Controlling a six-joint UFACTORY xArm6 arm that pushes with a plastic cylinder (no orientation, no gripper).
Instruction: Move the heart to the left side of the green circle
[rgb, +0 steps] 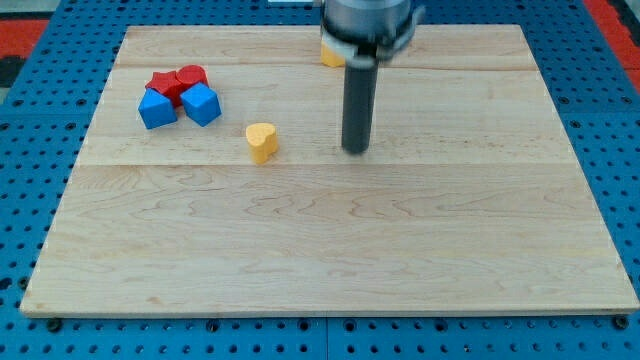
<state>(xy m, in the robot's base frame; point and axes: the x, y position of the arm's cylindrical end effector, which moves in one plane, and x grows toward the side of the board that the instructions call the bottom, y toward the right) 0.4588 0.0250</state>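
My tip (356, 150) has no jaws – a bare rod – in motion right of the yellow heart (262, 141), apart, seemingly placed to shove it leftward (no green circle shows; perhaps hidden behind the arm).

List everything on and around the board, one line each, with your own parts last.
yellow heart: one, yellow, left of centre on the board, standing alone.
red blocks: two, red, upper left, touching each other; shapes unclear.
blue blocks: two, blue, upper left, just below the red ones and against them.
yellow block: one, yellow, top edge near the middle, mostly hidden behind the arm.
green circle: none in view.
wooden board: one, light wood, fills most of the view.
blue pegboard: one, blue, surrounds the board.
my tip: one, dark rod end, to the right of the yellow heart, apart from it.
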